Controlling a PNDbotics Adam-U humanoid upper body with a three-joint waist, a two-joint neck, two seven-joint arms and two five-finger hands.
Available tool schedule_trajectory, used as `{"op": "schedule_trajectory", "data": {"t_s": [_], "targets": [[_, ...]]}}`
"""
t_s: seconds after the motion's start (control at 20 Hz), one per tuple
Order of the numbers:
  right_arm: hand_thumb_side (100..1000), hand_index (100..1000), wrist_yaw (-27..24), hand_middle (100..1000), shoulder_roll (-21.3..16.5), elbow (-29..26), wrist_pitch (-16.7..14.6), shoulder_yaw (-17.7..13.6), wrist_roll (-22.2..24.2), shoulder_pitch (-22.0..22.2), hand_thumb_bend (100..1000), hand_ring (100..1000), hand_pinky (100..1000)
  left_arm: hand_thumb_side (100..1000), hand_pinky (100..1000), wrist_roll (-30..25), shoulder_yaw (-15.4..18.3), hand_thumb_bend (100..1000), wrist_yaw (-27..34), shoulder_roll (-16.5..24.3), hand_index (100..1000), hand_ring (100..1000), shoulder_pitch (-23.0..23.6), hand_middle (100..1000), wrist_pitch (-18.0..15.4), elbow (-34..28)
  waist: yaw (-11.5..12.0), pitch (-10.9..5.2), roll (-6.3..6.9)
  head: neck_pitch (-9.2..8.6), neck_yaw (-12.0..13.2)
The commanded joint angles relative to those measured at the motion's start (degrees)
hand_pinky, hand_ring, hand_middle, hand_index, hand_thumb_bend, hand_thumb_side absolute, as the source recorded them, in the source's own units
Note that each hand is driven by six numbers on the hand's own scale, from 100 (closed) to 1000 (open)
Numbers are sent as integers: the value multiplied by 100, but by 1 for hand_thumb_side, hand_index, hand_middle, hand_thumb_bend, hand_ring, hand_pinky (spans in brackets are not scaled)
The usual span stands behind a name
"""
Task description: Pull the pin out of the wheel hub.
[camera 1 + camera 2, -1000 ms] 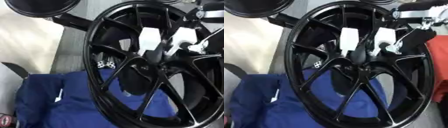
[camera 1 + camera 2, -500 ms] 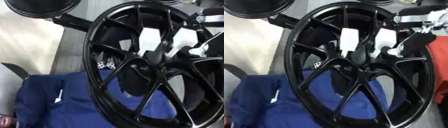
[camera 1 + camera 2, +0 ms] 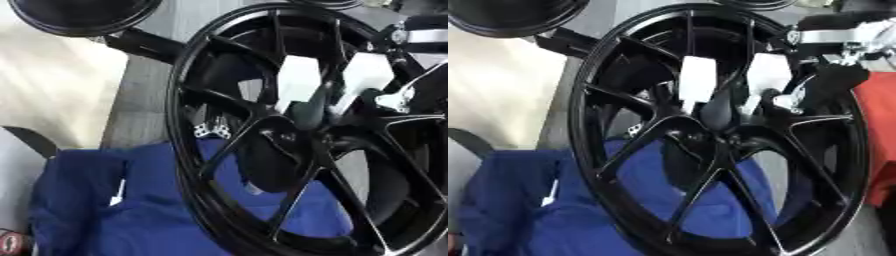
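Note:
A large black spoked wheel [image 3: 623,165] stands tilted and fills most of both views. At its hub [image 3: 724,135] a dark rounded piece [image 3: 719,107] pokes out between two white blocks [image 3: 697,77] [image 3: 767,75]; I cannot tell whether it is the pin. My right arm enters from the upper right with a silver joint [image 3: 833,35]. Its black right hand [image 3: 833,82] is by the rim, just right of the hub and close to a small white part [image 3: 785,100]. How the hand grips is hidden behind the spokes. My left hand does not show.
A blue cloth [image 3: 131,215] lies under the wheel's lower half. Another black round rim [image 3: 79,17] sits at the upper left above a cream surface [image 3: 52,90]. A red thing [image 3: 878,130] borders the wheel on the right. A small chequered metal piece [image 3: 210,131] shows between spokes.
My right hand has shifted slightly beside the hub; the wheel and the white blocks stay almost where they were.

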Motion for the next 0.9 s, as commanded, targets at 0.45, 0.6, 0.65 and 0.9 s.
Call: {"op": "schedule_trajectory", "data": {"t_s": [0.45,0.6,0.65,0.9], "targets": [[116,508,-493,401,-122,-317,205,-286,-598,-66,100,506,648,484,745,-1,58,405,22,37,732,713,-23,640,12,-110,-28,-130,37,-41,13],[100,469,-630,369,-160,-516,315,-496,-759,-68,100,490,633,484,746,0,61,405,26,38,732,712,-21,639,13,-110,-39,-143,39,-35,23],[100,458,-671,362,-180,-575,348,-574,-802,-71,100,485,630,484,746,1,63,405,26,38,732,713,-19,639,14,-110,-43,-147,39,-30,26],[100,428,-817,345,-276,-742,446,-1004,-948,-103,100,474,622,484,746,13,75,405,21,47,732,712,-3,638,13,-110,-70,-180,45,-4,51]]}}
